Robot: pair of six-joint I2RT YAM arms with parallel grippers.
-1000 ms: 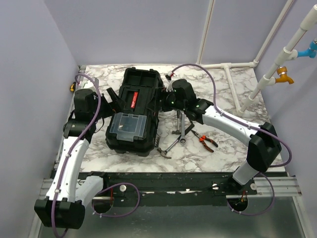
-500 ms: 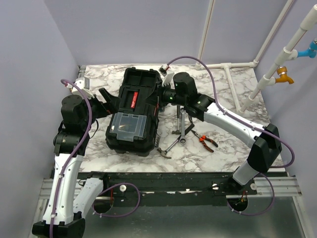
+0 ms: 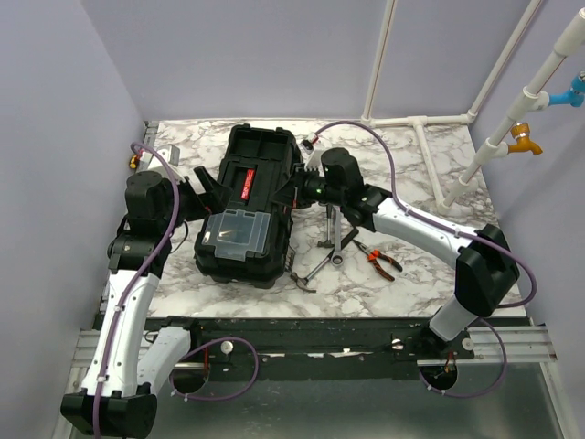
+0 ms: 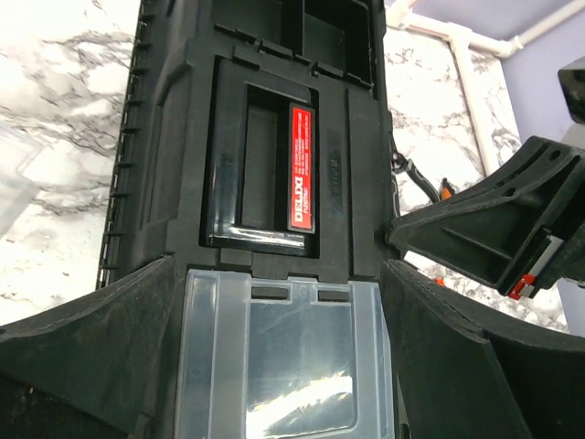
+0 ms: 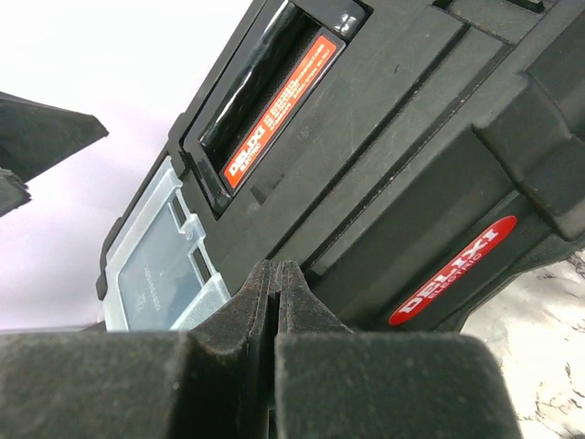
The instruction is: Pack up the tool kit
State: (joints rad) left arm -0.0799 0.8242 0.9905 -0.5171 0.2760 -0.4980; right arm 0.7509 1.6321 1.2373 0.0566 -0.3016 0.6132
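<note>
Two arms flank the black toolbox (image 3: 247,206), which sits closed, left of centre on the marble table (image 3: 411,183). The left gripper (image 3: 205,186) hangs with its jaws spread wide by the clear lid (image 3: 236,229) end. The right gripper (image 5: 276,274) is pinched tight on nothing, tips at the box's right side. Wrenches (image 3: 336,240) and orange pliers (image 3: 379,261) lie loose just to the right.

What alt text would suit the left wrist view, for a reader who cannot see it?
A black toolbox with a red label and a clear-lidded compartment fills the view, seen from above between the wide-open left fingers. Marble table shows at its left.
</note>
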